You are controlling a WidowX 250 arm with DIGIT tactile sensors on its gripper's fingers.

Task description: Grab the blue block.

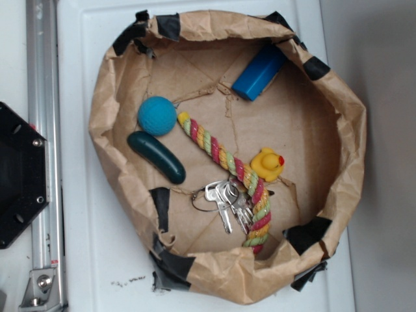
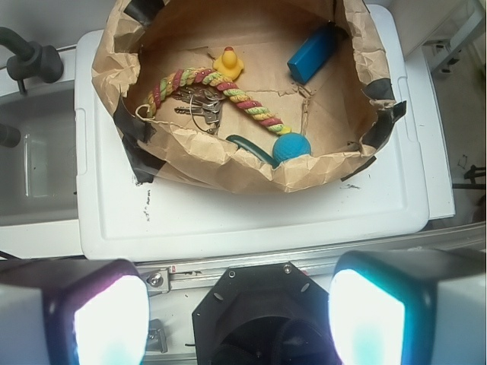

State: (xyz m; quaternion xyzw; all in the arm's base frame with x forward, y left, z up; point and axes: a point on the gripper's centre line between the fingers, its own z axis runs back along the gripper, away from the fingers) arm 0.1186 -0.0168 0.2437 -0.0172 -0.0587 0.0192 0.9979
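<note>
A brown paper nest [image 1: 338,130] sits on a white bench [image 1: 84,247]. The blue block [image 1: 259,72] leans against the nest's inner wall, well apart from the teal ball [image 1: 156,116]. In the wrist view, the fingers [image 2: 106,315] stand wide apart, empty, outside the nest and far from the block.

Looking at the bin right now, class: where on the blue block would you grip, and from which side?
Grip the blue block across its narrow width near the middle, coming from above. It lies flat and long, one end against the paper wall, so the long sides look freer. The hand is open, well back.
</note>
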